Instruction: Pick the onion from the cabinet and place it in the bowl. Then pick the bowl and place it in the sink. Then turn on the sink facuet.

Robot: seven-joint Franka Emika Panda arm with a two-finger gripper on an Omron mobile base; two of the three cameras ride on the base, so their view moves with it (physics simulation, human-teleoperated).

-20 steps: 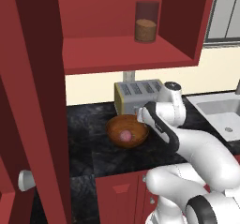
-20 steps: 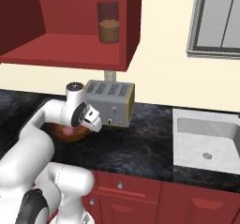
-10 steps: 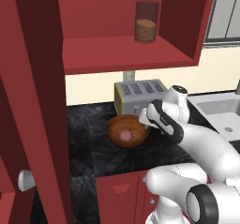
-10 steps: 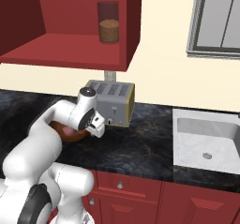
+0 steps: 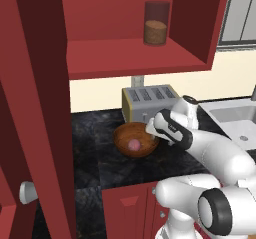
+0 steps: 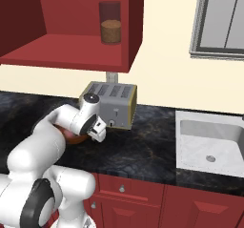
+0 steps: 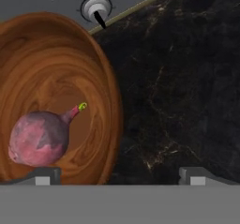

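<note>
Hand view: onion lies in bowl; tool spread wide, seemingly empty.

bowl mostly behind arm — sink cut off at edge

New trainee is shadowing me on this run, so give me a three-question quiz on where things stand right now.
1. True or false: the onion lies in the wooden bowl.
2. Which stands on the cabinet shelf: A) jar, B) toaster, C) kettle?
3. Fill in: the gripper hangs over the bowl's rim with jaws ____.

Key: 1 true; 2 A; 3 open.
</note>
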